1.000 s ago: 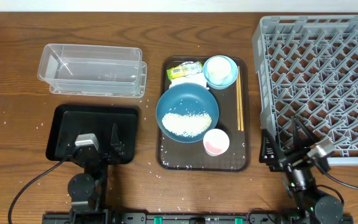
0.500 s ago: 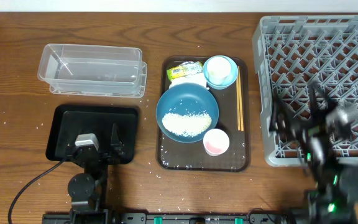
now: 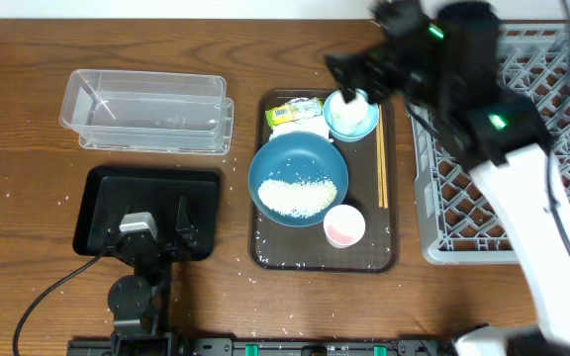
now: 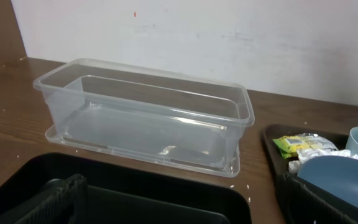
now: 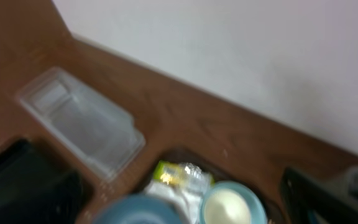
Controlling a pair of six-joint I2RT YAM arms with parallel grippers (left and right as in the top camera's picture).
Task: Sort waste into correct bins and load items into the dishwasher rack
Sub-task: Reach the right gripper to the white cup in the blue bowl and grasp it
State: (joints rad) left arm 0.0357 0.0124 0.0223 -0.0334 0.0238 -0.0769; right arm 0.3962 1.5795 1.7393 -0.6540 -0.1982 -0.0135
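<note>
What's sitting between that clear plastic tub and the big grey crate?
The loaded brown serving tray, clearest in the overhead view.

rice point(image 3: 297, 196) in dark-blue bowl point(image 3: 268, 161); chopsticks point(image 3: 381, 168) beside it

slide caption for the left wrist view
Clear plastic tub behind the black tray, snack wrapper and blue bowl at right
</note>
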